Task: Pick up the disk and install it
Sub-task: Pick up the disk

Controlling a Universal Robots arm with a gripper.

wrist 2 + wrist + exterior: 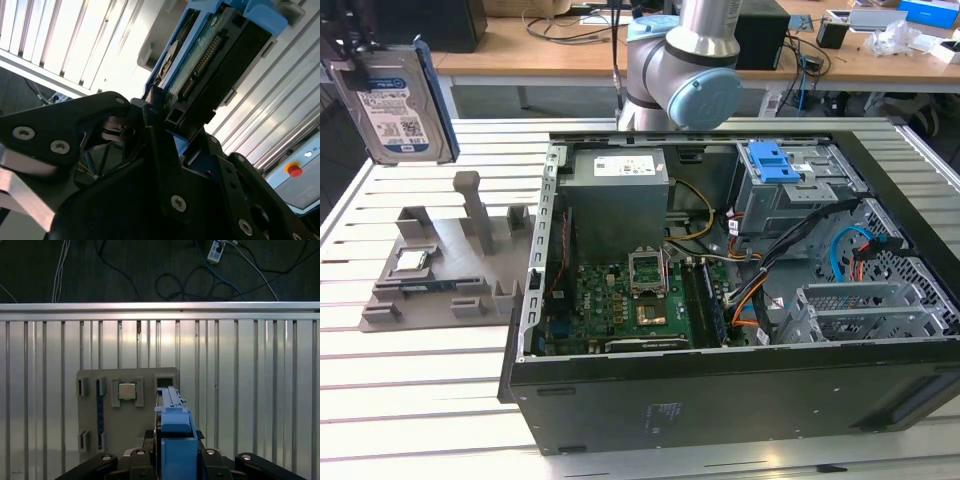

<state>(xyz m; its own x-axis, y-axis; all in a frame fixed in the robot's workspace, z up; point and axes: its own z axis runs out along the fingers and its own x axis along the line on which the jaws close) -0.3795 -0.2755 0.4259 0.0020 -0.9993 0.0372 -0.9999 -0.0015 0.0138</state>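
**Disk Held in Pincer Above the Grey Fixture**

My pincer (159, 120) is clamped on the disk (392, 100), gripping it at one end so that it stands on edge. In the exterior view the disk hangs well above the grey fixture (440, 285), touching nothing else. Its blue-and-white label faces the camera and a blue side rail runs along its edge.

In the first wrist view the disk's blue rail overlaps one side of the fixture, just beside the processor chip (126, 391) seated in a fixture pocket. The fixture rests on the slatted table (380, 400).

The open computer case (720, 390) stands just beside the fixture, on the exterior view's right of it. The drive cage with the blue latch (775, 165) sits inside the case, well apart from the fixture.
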